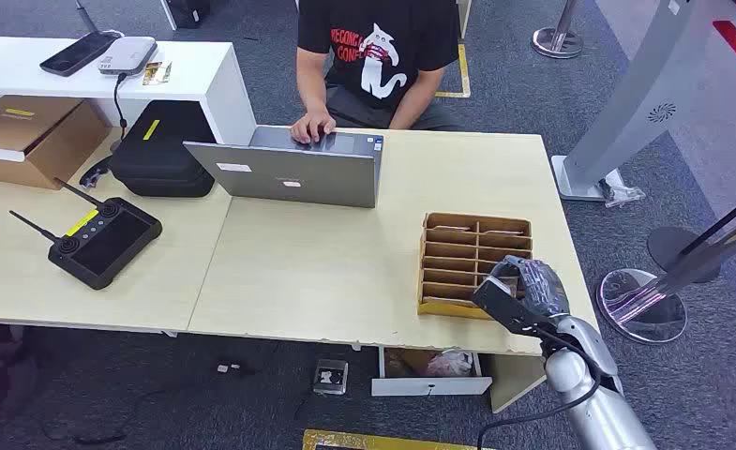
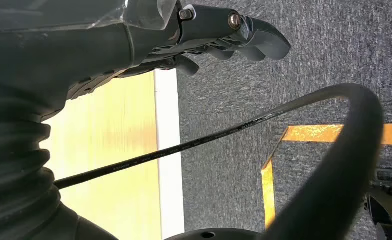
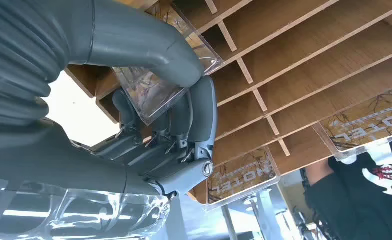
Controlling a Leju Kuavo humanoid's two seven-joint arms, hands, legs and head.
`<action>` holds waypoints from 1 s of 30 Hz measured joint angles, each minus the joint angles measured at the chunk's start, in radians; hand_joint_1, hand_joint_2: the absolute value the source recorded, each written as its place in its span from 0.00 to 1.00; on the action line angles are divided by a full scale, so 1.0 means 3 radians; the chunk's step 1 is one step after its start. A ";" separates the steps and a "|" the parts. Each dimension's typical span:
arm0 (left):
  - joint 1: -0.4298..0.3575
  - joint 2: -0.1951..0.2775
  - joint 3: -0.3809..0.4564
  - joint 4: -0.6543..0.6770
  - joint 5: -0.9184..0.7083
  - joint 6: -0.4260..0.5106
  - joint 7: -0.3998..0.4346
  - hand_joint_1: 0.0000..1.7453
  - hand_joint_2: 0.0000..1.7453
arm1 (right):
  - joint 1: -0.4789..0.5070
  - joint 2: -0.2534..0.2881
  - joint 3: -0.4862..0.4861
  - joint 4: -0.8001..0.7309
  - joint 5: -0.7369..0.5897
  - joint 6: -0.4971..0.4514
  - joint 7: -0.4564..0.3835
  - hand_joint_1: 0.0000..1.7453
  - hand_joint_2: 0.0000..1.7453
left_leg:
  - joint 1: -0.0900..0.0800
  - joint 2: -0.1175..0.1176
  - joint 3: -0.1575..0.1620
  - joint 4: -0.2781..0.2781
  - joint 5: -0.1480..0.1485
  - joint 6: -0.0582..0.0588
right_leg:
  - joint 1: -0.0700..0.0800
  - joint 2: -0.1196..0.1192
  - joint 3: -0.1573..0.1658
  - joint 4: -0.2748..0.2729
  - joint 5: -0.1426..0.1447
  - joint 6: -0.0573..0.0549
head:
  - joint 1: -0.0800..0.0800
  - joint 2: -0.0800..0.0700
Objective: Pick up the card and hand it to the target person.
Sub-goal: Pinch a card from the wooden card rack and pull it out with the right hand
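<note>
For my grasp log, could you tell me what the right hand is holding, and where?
The right hand pinches a clear-sleeved card near one end, between thumb and fingers, at the wooden rack.

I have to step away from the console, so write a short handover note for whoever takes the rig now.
Right hand: pinches a clear-sleeved card between thumb and fingers, right at the wooden slotted rack near the table's right edge.
Left hand: holds nothing, hanging over the carpet beside the table edge.
More cards sit in other rack slots.
Person sits across the table, one hand on the laptop.
Done: card gripped.
Left: lift it away from the rack, carry it across, hand it over.
</note>
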 joint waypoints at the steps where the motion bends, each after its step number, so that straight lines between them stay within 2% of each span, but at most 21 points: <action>1: 0.0000 0.0000 0.0000 0.0000 0.0000 0.0000 0.0000 0.00 1.00 | 0.0002 0.0000 0.0000 0.0000 -0.0007 0.0000 0.0000 0.76 1.00 | 0.0000 0.0000 0.0000 0.0000 0.0000 0.0000 | 0.0000 0.0000 0.0000 0.0000 0.0000 0.0000 | 0.0000 0.0000; 8: 0.0000 0.0002 0.0000 0.0000 -0.0001 0.0007 0.0010 0.00 1.00 | 0.0014 -0.0001 0.0000 -0.0017 -0.0052 -0.0001 0.0001 0.81 1.00 | 0.0000 0.0000 0.0000 0.0000 0.0001 0.0000 | 0.0000 0.0000 0.0000 0.0000 0.0001 0.0001 | 0.0000 0.0000; 12: 0.0000 0.0002 0.0000 0.0000 0.0000 0.0009 0.0010 0.00 1.00 | 0.0017 -0.0001 0.0000 -0.0021 -0.0068 -0.0001 -0.0001 0.96 1.00 | 0.0000 0.0000 0.0000 0.0000 0.0001 0.0000 | 0.0000 0.0000 0.0000 0.0000 0.0001 0.0001 | 0.0000 -0.0001; 14: 0.0000 0.0002 0.0000 0.0000 0.0002 0.0009 0.0010 0.00 1.00 | 0.0016 -0.0001 0.0000 -0.0021 -0.0095 -0.0005 -0.0006 1.00 1.00 | 0.0000 0.0000 0.0000 0.0000 0.0001 0.0000 | 0.0000 0.0000 0.0000 0.0000 0.0001 0.0001 | 0.0000 0.0000; 30: -0.0001 0.0001 0.0000 0.0000 0.0015 0.0015 -0.0030 0.00 1.00 | -0.0150 -0.0001 0.0000 -0.0225 -0.0257 -0.0042 -0.0046 1.00 1.00 | 0.0000 0.0000 -0.0001 0.0000 0.0002 0.0001 | 0.0000 0.0000 0.0000 0.0000 0.0001 0.0001 | 0.0000 0.0000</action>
